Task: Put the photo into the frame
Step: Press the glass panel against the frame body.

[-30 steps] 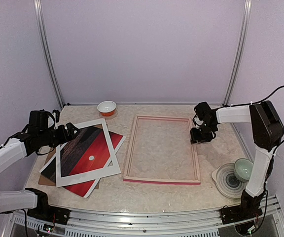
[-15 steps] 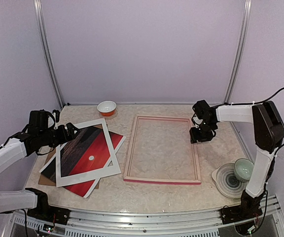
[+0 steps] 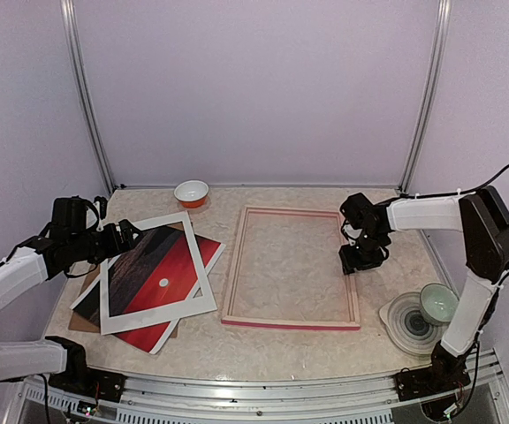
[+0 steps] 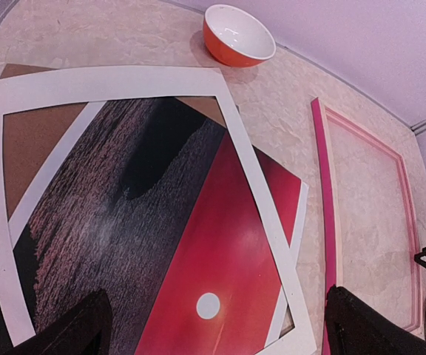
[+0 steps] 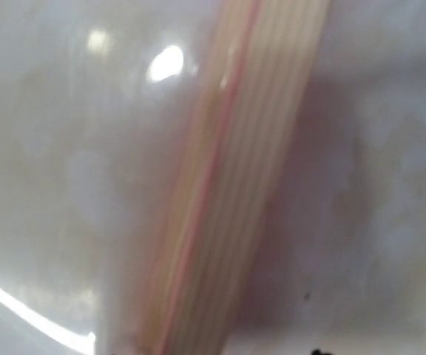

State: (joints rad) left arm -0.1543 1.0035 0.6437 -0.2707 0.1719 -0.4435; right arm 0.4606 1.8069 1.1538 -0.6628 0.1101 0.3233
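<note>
The photo [image 3: 162, 274], a red sunset with a small white sun, lies at the table's left under a tilted white mat [image 3: 200, 261] and over a brown backing board [image 3: 82, 318]. In the left wrist view the photo [image 4: 220, 244] fills the middle, crossed by the mat [image 4: 250, 170]. My left gripper [image 3: 129, 234] hovers open over the photo's far left part, its dark fingers [image 4: 72, 333] at the bottom corners. The pink frame [image 3: 290, 323] lies empty at the centre. My right gripper [image 3: 360, 258] points down at its right rail, a blurred close-up [image 5: 250, 163]; its jaws are hidden.
An orange bowl [image 3: 192, 193] stands at the back, beyond the mat's far corner [image 4: 237, 35]. A grey ringed plate [image 3: 405, 320] with a green cup [image 3: 437, 302] sits at the front right, close to the frame's near right corner. Walls enclose the table.
My right gripper has slid a little toward the near edge along the frame's right rail. The left arm, the photo and the frame have not moved.
</note>
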